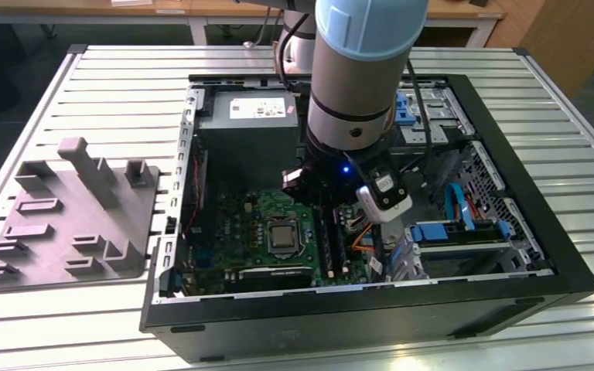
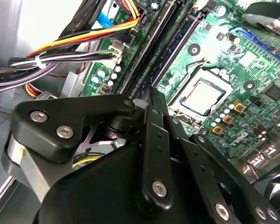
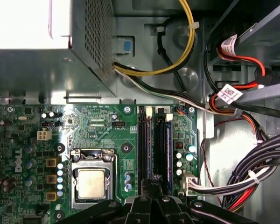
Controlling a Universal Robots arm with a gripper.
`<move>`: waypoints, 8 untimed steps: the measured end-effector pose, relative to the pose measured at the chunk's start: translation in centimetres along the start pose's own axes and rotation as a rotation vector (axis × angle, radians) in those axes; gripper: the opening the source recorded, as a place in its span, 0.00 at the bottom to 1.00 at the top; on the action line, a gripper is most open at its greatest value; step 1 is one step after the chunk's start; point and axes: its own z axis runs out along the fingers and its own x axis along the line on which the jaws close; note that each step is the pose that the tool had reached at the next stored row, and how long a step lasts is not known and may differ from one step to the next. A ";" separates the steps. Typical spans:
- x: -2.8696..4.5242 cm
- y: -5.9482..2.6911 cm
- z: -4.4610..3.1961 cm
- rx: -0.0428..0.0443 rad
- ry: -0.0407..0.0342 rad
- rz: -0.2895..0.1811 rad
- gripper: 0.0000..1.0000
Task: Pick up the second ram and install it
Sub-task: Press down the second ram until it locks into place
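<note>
Slatted metal table [image 1: 121, 77] fills the exterior view, with wooden benches behind it. On it lies an open black case [image 1: 380, 309]. Just beside the case, toward the table's edge on the exterior view's left, sits a grey holder [image 1: 70, 209] with upright pegs and pockets.

Inside the case, a grey power supply [image 1: 247, 116] fills the far corner. A green board [image 1: 245, 224] covers the floor below it, with a square socket [image 1: 279, 236] near the board's middle. On the side at the exterior view's right, a blue drive tray [image 1: 452, 232] sits by the case wall, with a blue cable above it. Bundles of yellow, red, black and white wires [image 3: 252, 177] run from the power supply past the board's edge.

My arm [image 1: 364, 69] comes straight down into the case, between the power supply and the drive tray. My gripper [image 3: 151, 184] hangs over the long black slots [image 3: 141, 149]. The fingers [image 2: 154, 112] are drawn narrow, tips together. Nothing is pinched between them.

The ram [image 3: 157, 149] stands on edge among those slots, right by my fingertips. Its long axis runs along the slots, one end toward the power supply and the other toward the near side of the case, parallel to the socket's side. A second bluish strip [image 3: 169, 149] stands one slot further from the socket.
</note>
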 end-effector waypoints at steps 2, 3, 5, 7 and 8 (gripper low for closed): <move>0.01 0.16 0.02 -0.0009 0.0001 0.000 0.10; 0.01 0.28 0.03 -0.0011 0.0001 0.000 0.10; 0.01 0.55 0.07 -0.0017 0.0001 0.000 0.10; 0.02 0.79 0.10 -0.0023 0.0001 0.000 0.10; 0.02 0.92 0.11 -0.0025 0.0001 0.000 0.10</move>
